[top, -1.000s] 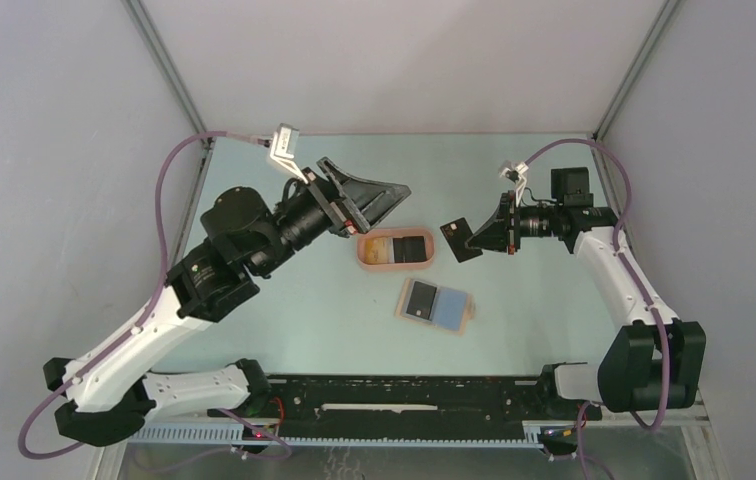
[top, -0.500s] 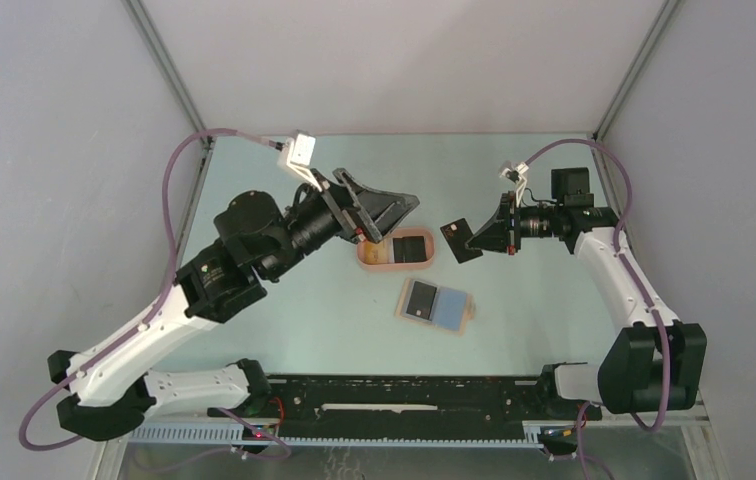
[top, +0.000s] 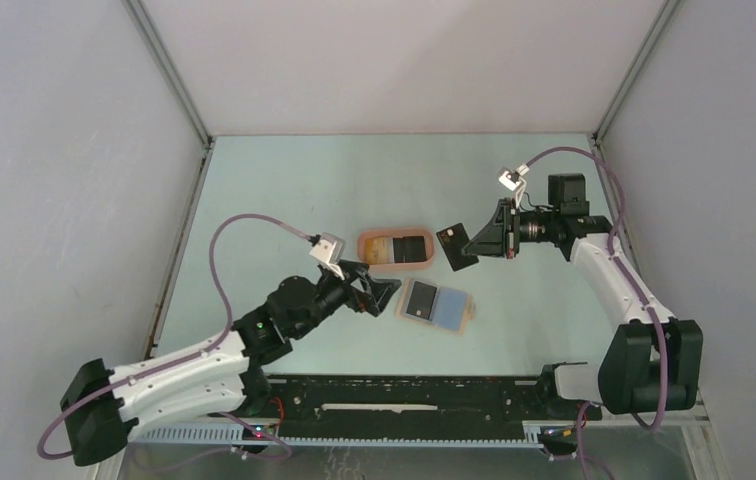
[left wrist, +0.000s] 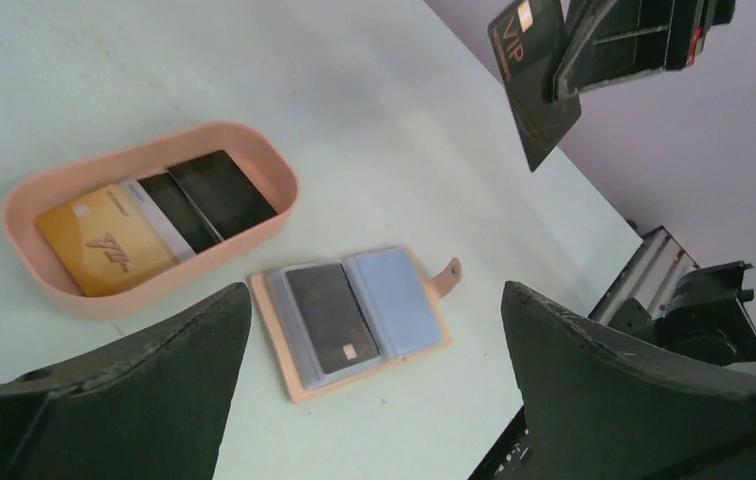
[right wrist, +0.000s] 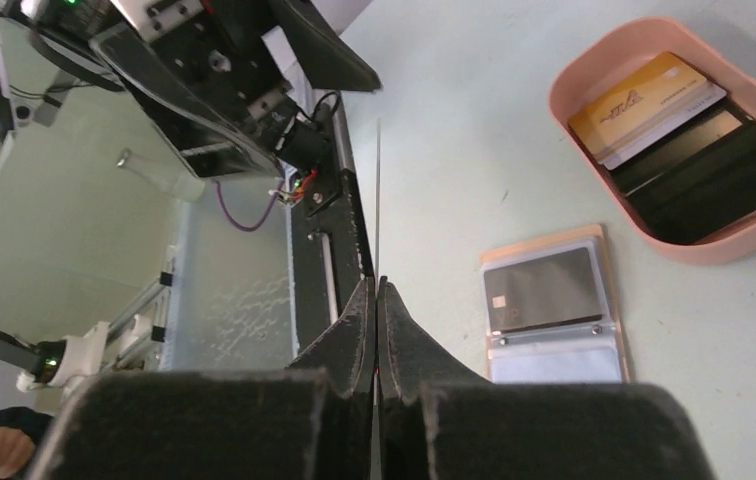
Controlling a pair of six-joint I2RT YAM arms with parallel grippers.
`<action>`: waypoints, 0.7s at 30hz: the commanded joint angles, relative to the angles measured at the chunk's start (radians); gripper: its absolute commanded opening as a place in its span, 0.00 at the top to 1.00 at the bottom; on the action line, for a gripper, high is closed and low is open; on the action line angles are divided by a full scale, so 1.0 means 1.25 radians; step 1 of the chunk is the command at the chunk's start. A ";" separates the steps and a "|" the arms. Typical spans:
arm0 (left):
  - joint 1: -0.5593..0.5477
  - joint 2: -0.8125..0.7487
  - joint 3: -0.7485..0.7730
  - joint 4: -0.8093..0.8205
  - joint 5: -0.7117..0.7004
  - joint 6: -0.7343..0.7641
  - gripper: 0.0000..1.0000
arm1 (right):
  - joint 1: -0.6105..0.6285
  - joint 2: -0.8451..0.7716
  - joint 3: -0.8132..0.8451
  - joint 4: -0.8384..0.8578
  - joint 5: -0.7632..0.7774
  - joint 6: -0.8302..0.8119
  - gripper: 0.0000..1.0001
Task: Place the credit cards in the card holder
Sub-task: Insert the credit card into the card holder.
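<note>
One black card (top: 454, 243) clamped in right gripper (top: 472, 243), in the air right of the tray (left wrist: 154, 280). Holder (top: 436, 306) lies open on the worktop, nearward of it, long axis left-right. Left gripper (top: 379, 297), jaws wide and empty, is just beside holder's left edge, so it's nearer. Other cards (left wrist: 104, 240) sit in tray.

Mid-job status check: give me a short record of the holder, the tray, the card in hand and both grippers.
holder: open flat on the table, beside the tray
slotted card: black, in the holder's left half; the right half looks pale blue
tray: holds a yellow card and black cards
right gripper: shut on the held card, black, up off the table
left gripper: open, empty, hovers left of the holder
</note>
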 commanded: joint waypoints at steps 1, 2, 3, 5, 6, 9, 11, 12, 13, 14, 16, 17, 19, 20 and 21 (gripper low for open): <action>0.021 0.068 -0.057 0.313 0.083 -0.065 0.00 | 0.004 0.031 -0.006 0.090 -0.053 0.110 1.00; 0.029 0.097 -0.059 0.348 0.112 -0.079 0.00 | 0.007 0.039 -0.007 0.099 -0.053 0.125 1.00; 0.036 0.123 -0.059 0.401 0.139 -0.100 0.00 | 0.011 0.048 -0.007 0.108 -0.053 0.132 1.00; 0.043 0.178 -0.061 0.492 0.185 -0.139 0.00 | 0.020 0.059 -0.006 0.122 -0.054 0.159 1.00; 0.043 0.207 -0.060 0.534 0.194 -0.160 0.00 | 0.025 0.061 -0.006 0.126 -0.053 0.166 1.00; 0.043 0.269 -0.059 0.647 0.208 -0.200 0.04 | 0.032 0.053 -0.017 0.168 -0.060 0.210 1.00; 0.043 0.303 -0.055 0.693 0.195 -0.218 0.08 | 0.035 0.046 -0.023 0.187 -0.063 0.230 1.00; 0.043 0.322 -0.053 0.711 0.183 -0.229 0.11 | 0.037 0.042 -0.024 0.187 -0.063 0.231 1.00; 0.044 0.341 -0.051 0.729 0.170 -0.240 0.13 | 0.040 0.041 -0.024 0.189 -0.065 0.231 1.00; 0.044 0.359 -0.048 0.751 0.169 -0.249 0.16 | 0.043 0.040 -0.024 0.190 -0.067 0.233 1.00; 0.048 0.400 -0.039 0.798 0.140 -0.276 0.24 | 0.046 0.040 -0.024 0.194 -0.072 0.235 1.00; 0.052 0.425 -0.030 0.826 0.146 -0.291 0.25 | 0.049 0.041 -0.024 0.194 -0.073 0.236 1.00; 0.059 0.475 -0.010 0.875 0.159 -0.331 0.29 | 0.052 0.042 -0.024 0.197 -0.081 0.238 1.00; 0.064 0.504 0.000 0.905 0.171 -0.349 0.30 | 0.055 0.042 -0.024 0.198 -0.085 0.238 1.00; 0.070 0.528 0.011 0.930 0.190 -0.368 0.31 | 0.056 0.042 -0.024 0.200 -0.088 0.237 1.00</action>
